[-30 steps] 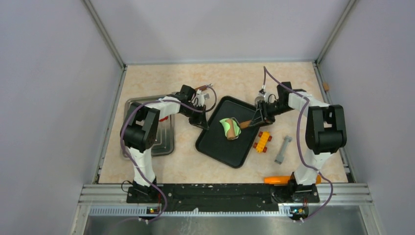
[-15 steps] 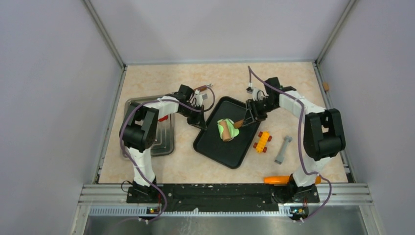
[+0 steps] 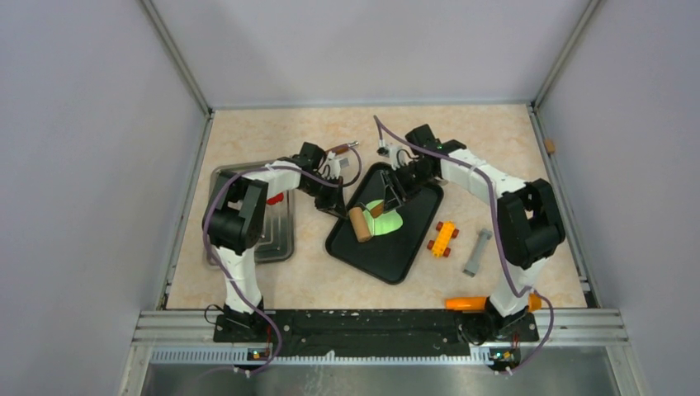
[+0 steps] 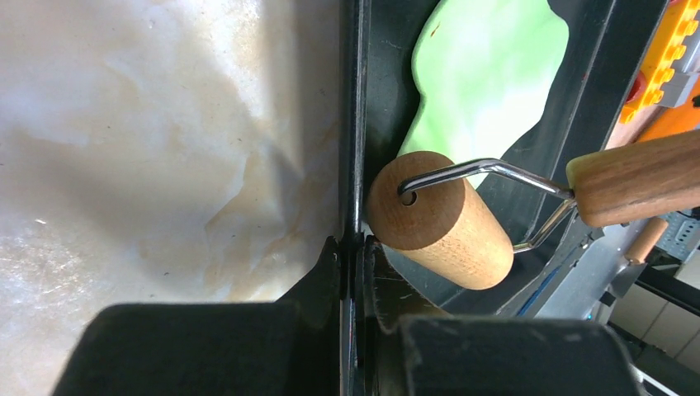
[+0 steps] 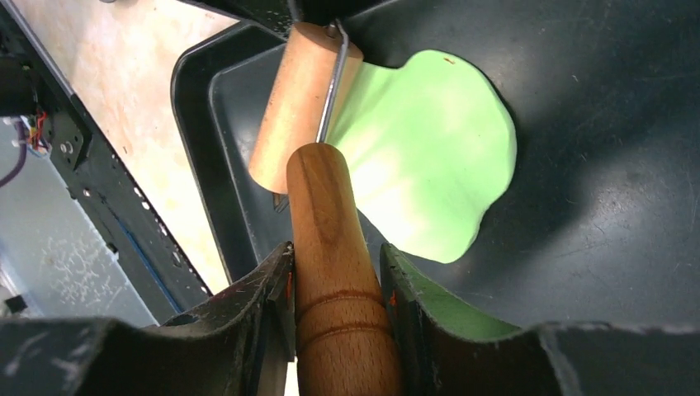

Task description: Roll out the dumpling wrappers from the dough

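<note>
The dough [image 3: 388, 219] [image 4: 487, 74] [image 5: 429, 165] lies as a flattened lime-green blob on the black tray [image 3: 404, 256] [image 5: 627, 206]. A wooden roller [image 3: 359, 224] [image 4: 442, 219] [image 5: 301, 99] rests at the dough's left edge, close to the tray's left rim. My right gripper [image 3: 389, 198] [image 5: 334, 256] is shut on the roller's wooden handle [image 5: 330, 214]. My left gripper [image 3: 339, 206] [image 4: 353, 243] is shut on the tray's left rim [image 4: 353, 124], beside the roller's end. Dumpling wrappers are out of view.
A metal tray [image 3: 276, 239] sits at the left under the left arm. A yellow-and-red toy brick [image 3: 443, 238] and a grey piece [image 3: 477, 252] lie right of the black tray. An orange object [image 3: 467, 303] lies by the right arm's base. A wooden-handled tool [image 3: 345, 149] lies behind the left gripper.
My right gripper has travelled left with the roller, over the dough to the tray's left rim. The dough now lies flat and uncovered. The left gripper has held its grip.
</note>
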`<state>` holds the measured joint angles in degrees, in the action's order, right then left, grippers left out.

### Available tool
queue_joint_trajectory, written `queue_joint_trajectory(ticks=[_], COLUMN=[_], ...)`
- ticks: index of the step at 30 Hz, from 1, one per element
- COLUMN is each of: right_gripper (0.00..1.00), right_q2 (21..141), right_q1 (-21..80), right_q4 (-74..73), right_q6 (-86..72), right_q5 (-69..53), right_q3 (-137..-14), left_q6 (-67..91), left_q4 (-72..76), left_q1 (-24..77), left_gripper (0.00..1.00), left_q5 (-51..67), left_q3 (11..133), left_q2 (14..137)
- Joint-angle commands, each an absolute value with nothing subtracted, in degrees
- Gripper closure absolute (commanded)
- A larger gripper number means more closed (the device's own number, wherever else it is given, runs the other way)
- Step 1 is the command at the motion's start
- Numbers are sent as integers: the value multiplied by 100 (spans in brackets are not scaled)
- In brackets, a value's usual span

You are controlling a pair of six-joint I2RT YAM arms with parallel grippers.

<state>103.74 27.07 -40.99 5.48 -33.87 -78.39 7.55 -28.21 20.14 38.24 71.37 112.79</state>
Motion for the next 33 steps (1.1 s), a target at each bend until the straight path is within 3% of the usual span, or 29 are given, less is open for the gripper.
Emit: queue_joint_trajectory(ticks=[1,6,16,24,33], right_gripper=[100,100,100,100,100], right_q2=[10292,9752,9154,9044,9236], right_q1=[3049,3094,2921,1780,1584], right_q4=[-4132,-4370,-5533,-4590,-2905], right_q6=[1064,1699,3102,973,-264], right_q5=[-2971,-3916,-4123,-4549,-4950], right_q3=[-7809,-7737,-8251,-8006,-7478], left_q6=[1060,1090,1046,935,737], left_q4=[-2619,-2610,-2577,-2658,-2844], left_q1=[1970,1917,1916,1912,1923], left_gripper=[100,100,100,100,100], left_q5=[4184,4257,4271,4242,4158], left_q3=[7406,7392,7365,7346,7347], left_q2=[11389,11443,11438,11364,11298])
